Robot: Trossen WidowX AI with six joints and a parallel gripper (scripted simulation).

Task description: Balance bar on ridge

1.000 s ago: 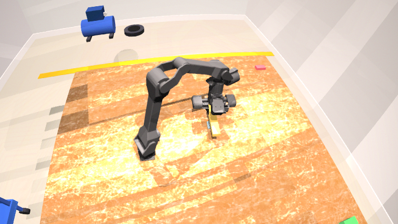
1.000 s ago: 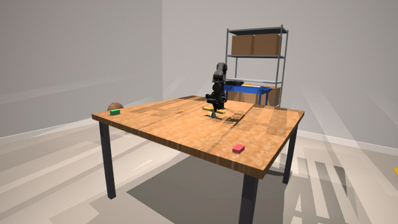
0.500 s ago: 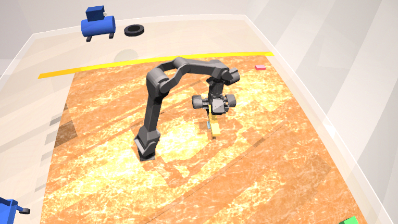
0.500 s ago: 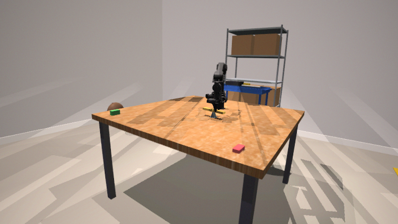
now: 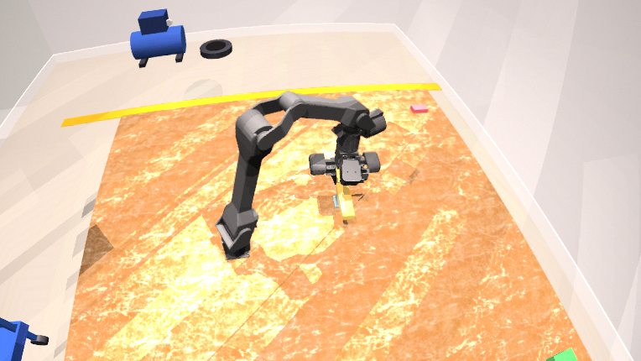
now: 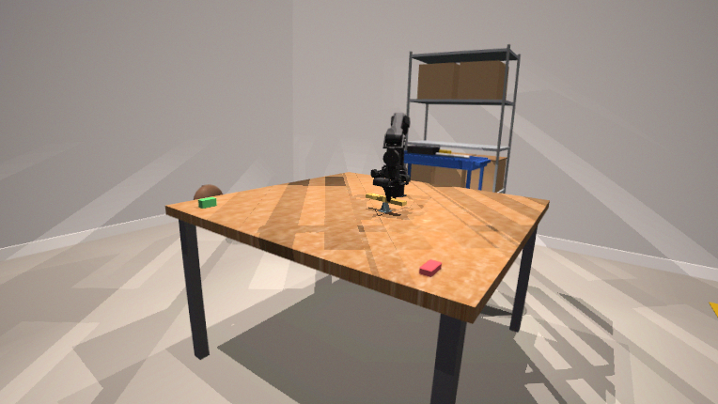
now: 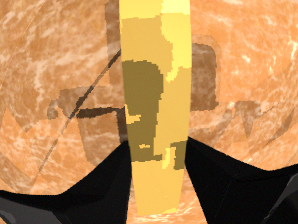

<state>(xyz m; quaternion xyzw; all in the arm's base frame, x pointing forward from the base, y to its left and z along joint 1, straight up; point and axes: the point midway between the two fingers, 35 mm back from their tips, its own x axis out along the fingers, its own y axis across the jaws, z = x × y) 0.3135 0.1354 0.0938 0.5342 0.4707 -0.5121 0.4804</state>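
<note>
Two black fingers of the gripper (image 5: 344,179) (image 6: 389,196) (image 7: 159,172) grasp the yellow bar (image 5: 346,206) (image 6: 397,201) (image 7: 155,115) over the blue-grey ridge (image 5: 336,201) (image 6: 385,207), right of centre in the exterior frame. Farther back, upper right, stands a metal shelf rack (image 6: 503,120).

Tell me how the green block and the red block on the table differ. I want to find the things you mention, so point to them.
The green block (image 5: 563,355) (image 6: 207,202) is green; the red block (image 5: 419,108) (image 6: 430,268) is pinkish red. In the exterior view, the green block looks taller, the red block flatter. Both are plain blocks.
</note>
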